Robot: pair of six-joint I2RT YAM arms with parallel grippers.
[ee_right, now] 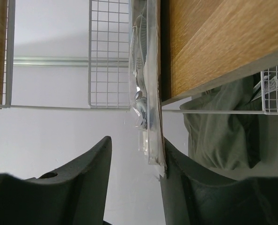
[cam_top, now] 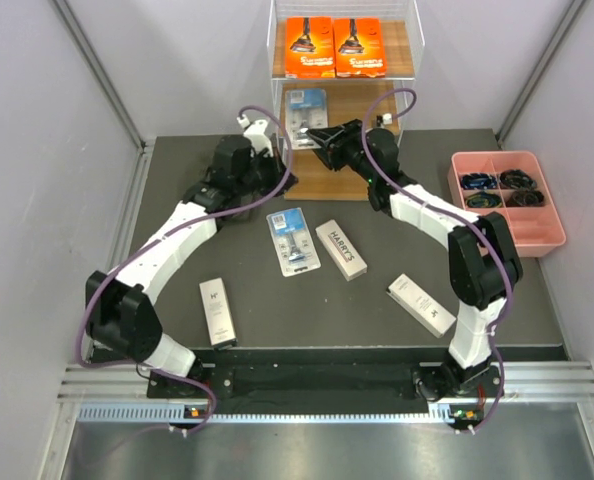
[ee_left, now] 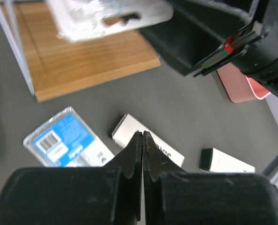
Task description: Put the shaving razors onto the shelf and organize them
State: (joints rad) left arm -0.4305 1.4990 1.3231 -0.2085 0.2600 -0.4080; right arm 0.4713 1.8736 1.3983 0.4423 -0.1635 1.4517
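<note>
The shelf stands at the back with two orange razor boxes on its top tier. A blue blister pack lies on the middle tier. My right gripper is at that pack's near edge. In the right wrist view the right gripper is open. The clear pack leans on one finger, with a wide gap to the other. My left gripper is shut on nothing, above the table in front of the shelf. Below it lie another blister pack and a white box.
On the table lie the blister pack and three white boxes: one in the middle, one front left, one front right. A pink compartmented tray sits at the right. The shelf's bottom wooden tier juts forward.
</note>
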